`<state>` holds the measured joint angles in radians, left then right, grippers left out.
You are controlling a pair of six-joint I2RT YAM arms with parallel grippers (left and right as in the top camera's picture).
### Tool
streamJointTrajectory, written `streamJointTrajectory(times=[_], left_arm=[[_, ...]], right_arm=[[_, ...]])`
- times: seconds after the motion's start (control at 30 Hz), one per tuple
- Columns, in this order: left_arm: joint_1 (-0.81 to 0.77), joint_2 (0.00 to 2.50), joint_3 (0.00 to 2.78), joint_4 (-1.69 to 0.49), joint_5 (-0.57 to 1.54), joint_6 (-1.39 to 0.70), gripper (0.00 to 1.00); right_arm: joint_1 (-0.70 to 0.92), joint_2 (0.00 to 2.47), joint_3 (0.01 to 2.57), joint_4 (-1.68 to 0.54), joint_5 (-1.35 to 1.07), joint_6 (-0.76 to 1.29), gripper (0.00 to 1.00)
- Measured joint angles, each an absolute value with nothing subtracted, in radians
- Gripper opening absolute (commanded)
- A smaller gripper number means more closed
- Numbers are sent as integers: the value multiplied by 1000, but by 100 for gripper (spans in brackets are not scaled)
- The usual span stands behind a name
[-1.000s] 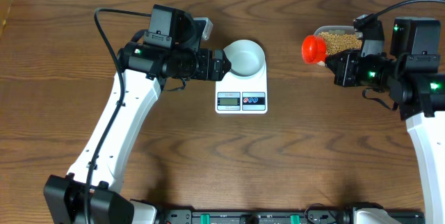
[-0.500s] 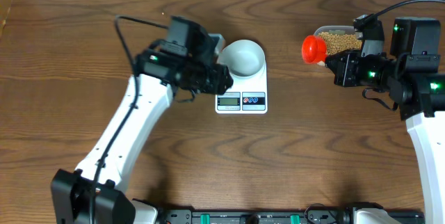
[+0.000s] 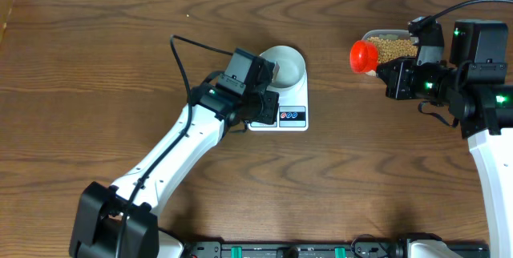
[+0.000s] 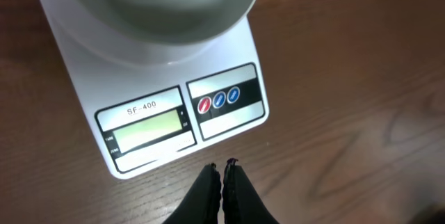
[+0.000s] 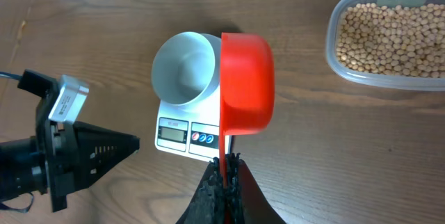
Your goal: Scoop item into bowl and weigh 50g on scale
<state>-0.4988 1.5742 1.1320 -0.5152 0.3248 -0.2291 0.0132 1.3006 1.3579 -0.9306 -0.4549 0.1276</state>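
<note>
The white scale [image 3: 293, 115] stands mid-table with the empty white bowl [image 3: 287, 67] on it. My left gripper [image 3: 268, 114] hangs over the scale's display side. In the left wrist view it [image 4: 224, 165] is shut and empty, tips just off the front edge of the scale [image 4: 160, 113], below the bowl [image 4: 160, 1]. My right gripper [image 5: 227, 158] is shut on the handle of a red scoop [image 5: 247, 85], held in the air left of the tub of tan beans [image 5: 393, 36]. The scoop's inside is hidden. From above, the scoop [image 3: 363, 56] is beside the beans [image 3: 390, 47].
The clear plastic tub [image 3: 370, 35] sits at the back right, close under my right arm [image 3: 473, 74]. My left arm [image 3: 184, 146] stretches diagonally from the front left to the scale. Bare wood lies around the scale.
My left arm has swung from the bowl's left side down to the scale's display, and its jaws have gone from open to shut. The right arm and scoop have stayed put.
</note>
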Motion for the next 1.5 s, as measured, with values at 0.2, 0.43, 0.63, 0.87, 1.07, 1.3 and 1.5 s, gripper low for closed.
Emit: streamJointTrajectory(times=[0.2, 0.43, 0.63, 0.87, 1.07, 1.3, 1.5], left_arm=[[-501, 1613, 1110, -433, 313, -240, 7], [-517, 1718, 1110, -414, 310, -240, 7], [-532, 1781, 1109, -398, 310, -240, 8], [-533, 1781, 1109, -353, 307, -240, 7], [-545, 1781, 1109, -324, 262, -241, 8], [-584, 1782, 1109, -298, 229, -240, 7], [-606, 1795, 1109, -298, 195, -240, 7]], right_arm=[[13, 1301, 1358, -923, -431, 128, 1], [13, 1301, 1358, -897, -396, 128, 1], [13, 1301, 1358, -889, -380, 128, 1], [13, 1301, 1358, -886, -358, 128, 1], [13, 1301, 1358, -886, -357, 128, 1], [13, 1301, 1358, -887, -353, 128, 1], [13, 1301, 1358, -893, -350, 128, 1]])
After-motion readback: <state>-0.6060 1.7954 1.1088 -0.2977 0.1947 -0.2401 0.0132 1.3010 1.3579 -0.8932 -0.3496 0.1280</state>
